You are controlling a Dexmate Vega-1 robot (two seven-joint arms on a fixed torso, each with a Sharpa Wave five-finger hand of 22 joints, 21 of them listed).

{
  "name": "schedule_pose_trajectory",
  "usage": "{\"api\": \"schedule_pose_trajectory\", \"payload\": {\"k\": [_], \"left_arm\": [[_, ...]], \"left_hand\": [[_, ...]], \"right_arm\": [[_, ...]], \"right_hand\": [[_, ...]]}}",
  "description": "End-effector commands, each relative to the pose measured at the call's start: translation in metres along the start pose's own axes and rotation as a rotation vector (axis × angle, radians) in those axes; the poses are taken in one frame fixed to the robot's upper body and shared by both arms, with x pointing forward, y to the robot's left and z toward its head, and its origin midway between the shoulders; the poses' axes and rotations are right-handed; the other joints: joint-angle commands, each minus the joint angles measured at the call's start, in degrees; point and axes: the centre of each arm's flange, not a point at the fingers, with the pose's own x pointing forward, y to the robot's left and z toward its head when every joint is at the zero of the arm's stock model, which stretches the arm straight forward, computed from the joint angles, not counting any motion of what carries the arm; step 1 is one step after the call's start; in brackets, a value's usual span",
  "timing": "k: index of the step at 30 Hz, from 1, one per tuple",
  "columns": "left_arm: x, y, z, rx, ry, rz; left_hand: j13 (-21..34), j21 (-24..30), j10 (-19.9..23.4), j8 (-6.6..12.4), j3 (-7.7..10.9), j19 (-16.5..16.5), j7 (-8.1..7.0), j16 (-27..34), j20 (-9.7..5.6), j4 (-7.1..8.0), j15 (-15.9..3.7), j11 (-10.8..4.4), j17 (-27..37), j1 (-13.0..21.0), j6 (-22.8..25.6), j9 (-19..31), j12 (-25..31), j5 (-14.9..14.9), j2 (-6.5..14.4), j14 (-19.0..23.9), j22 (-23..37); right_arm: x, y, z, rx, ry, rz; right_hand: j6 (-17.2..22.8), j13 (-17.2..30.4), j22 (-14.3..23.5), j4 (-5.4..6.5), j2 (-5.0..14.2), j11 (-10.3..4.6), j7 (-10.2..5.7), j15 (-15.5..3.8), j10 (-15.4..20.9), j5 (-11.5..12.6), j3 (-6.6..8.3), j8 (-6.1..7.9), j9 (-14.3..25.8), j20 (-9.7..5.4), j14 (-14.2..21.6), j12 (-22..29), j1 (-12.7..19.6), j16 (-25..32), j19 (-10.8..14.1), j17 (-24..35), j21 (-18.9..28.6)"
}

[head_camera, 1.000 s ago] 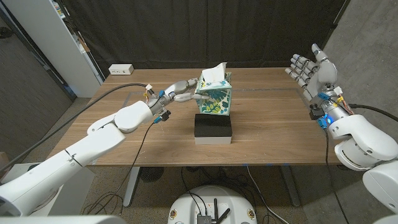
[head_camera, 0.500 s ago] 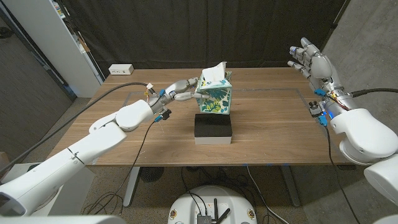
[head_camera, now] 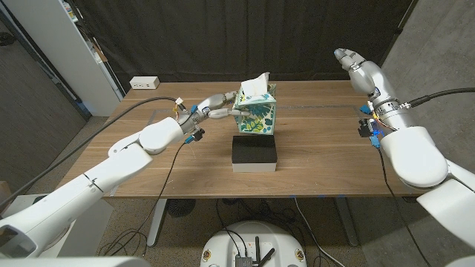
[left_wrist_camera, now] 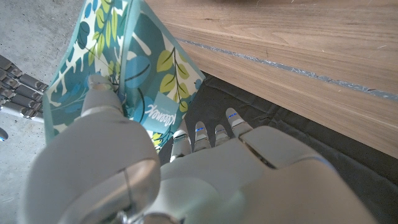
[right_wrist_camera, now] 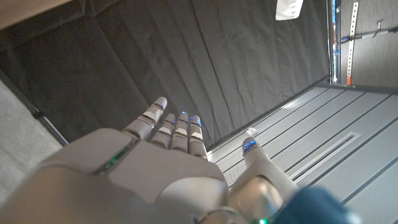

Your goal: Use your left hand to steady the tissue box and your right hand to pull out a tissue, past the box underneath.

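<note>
Head view: one tissue box [head_camera: 255,113] at table centre, tilted above one black box [head_camera: 254,153], one tissue [head_camera: 257,84] poking up. My left hand [head_camera: 220,106] grips it from nine o'clock. My right hand [head_camera: 355,62] is raised at two o'clock, empty.

Left wrist: my thumb [left_wrist_camera: 106,102] presses the tissue box [left_wrist_camera: 134,68].

Right wrist: my fingers [right_wrist_camera: 179,127] are spread, holding nothing.

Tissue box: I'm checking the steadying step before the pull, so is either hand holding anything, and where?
The left hand grips the tissue box at its left side wall, near the top. The right hand, raised with fingers apart, holds nothing.
</note>
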Motion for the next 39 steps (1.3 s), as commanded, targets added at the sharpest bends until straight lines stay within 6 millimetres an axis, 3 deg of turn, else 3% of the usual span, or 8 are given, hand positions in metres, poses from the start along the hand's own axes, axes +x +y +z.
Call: {"api": "schedule_pose_trajectory", "payload": {"k": [1,5,11,21,28,39], "left_arm": [[0.008,0.003,-0.004,0.000,-0.003,-0.005],[0.010,0.004,-0.005,0.001,-0.003,-0.006],[0.013,0.004,-0.006,0.001,-0.002,-0.012],[0.015,0.001,-0.003,0.012,-0.008,-0.015],[0.014,-0.001,0.001,0.018,-0.021,-0.010],[0.012,-0.003,0.002,0.018,-0.026,-0.006]], "left_hand": [[0.13,0.55,-0.36,0.37,0.33,-0.31,-0.20,-0.04,-0.02,-0.15,-0.28,0.25,0.11,-0.12,0.21,8.59,0.32,0.26,0.43,-1.09,0.10],[0.13,0.54,-0.38,0.37,0.40,-0.37,-0.21,-0.04,0.04,-0.16,-0.27,0.29,0.11,-0.17,0.16,8.58,0.32,0.26,0.42,-1.13,0.10],[0.13,0.52,-0.50,0.38,0.51,-0.45,-0.19,-0.07,-0.01,-0.18,-0.26,0.30,0.10,-0.24,0.07,8.57,0.29,0.26,0.41,-1.30,0.10],[0.13,0.52,-0.55,0.45,0.70,-0.50,-0.13,-0.05,-0.07,-0.21,-0.25,0.29,0.10,-0.34,0.15,8.51,0.30,0.26,0.37,-1.39,0.10],[0.13,0.52,-0.57,0.51,0.86,-0.55,-0.17,-0.02,0.06,-0.24,-0.31,0.31,0.10,-0.42,0.11,8.51,0.31,0.25,0.34,-1.46,0.09],[0.12,0.54,-0.63,0.64,1.05,-0.56,-0.30,0.00,0.08,-0.29,-0.35,0.17,0.09,-0.53,0.19,8.52,0.32,0.24,0.26,-1.52,0.09]], "right_arm": [[-0.004,0.013,0.012,-0.220,-0.053,-0.090],[-0.003,0.016,0.013,-0.264,-0.056,-0.102],[-0.001,0.019,0.015,-0.291,-0.079,-0.120],[0.000,0.027,0.017,-0.315,-0.083,-0.113],[-0.002,0.032,0.022,-0.338,-0.092,-0.121],[-0.002,0.043,0.031,-0.358,-0.082,-0.110]], "right_hand": [[-0.38,-0.07,-0.03,-0.49,4.14,-0.21,0.17,-1.19,-0.25,0.17,0.14,-0.08,0.14,0.05,-0.20,0.01,-0.01,0.01,0.06,0.03,-0.11],[-0.41,-0.07,-0.04,-0.84,3.85,-0.32,0.16,-1.20,-0.22,0.08,0.20,-0.06,0.14,0.14,-0.06,0.02,0.27,0.00,0.04,-0.10,-0.11],[-0.30,-0.06,-0.05,-1.14,5.42,-1.28,-0.95,-2.04,0.09,0.08,1.62,0.08,0.16,-1.24,0.36,0.13,1.44,0.18,0.51,-0.22,0.09],[-0.21,-0.06,-0.04,-1.43,5.89,-1.76,-1.49,-2.20,0.23,0.06,2.76,0.15,0.18,-1.37,0.68,0.15,2.45,0.31,0.92,-0.28,0.23],[-0.33,-0.04,0.01,-1.98,5.12,-1.68,-1.25,-1.90,0.22,-0.18,3.28,0.15,0.21,0.37,1.15,0.11,3.24,0.49,1.87,-0.35,0.57],[-0.41,-0.02,0.06,-2.72,3.78,-1.43,-1.52,-1.42,-0.32,-0.67,2.97,0.17,0.26,2.88,0.86,-0.09,3.49,0.42,1.20,-0.34,0.25]]}}
